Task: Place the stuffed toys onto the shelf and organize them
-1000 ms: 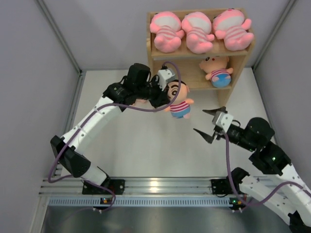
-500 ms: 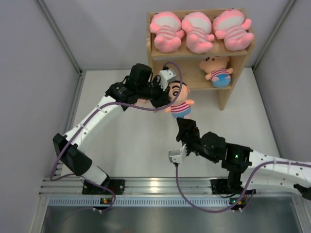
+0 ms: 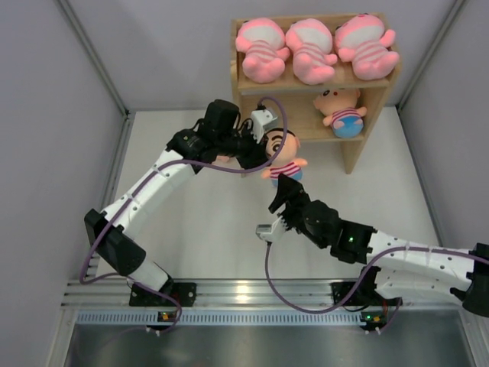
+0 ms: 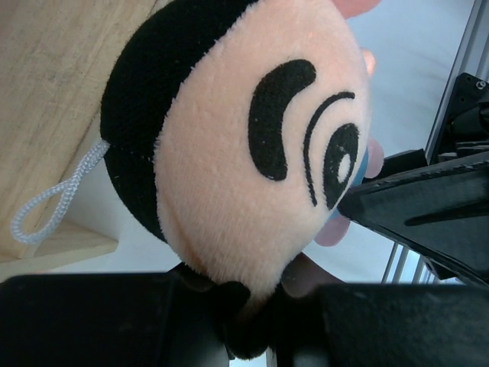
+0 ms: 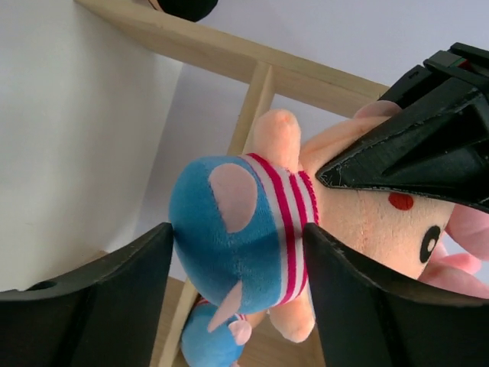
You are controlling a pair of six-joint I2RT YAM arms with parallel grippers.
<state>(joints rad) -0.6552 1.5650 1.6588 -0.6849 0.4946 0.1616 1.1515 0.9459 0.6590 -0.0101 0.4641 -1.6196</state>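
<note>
Left end effector [image 3: 266,149] clamped on head of black-haired doll [image 3: 284,162]. Right end effector [image 3: 284,191], at doll's 6 o'clock, spread wide astride its shorts.

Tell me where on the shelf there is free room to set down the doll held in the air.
Top tier is crowded: three pink toys fill it side to side. The lower tier of the shelf has bare wood between its left side panel and the shelved doll, likely enough for the held doll.
</note>
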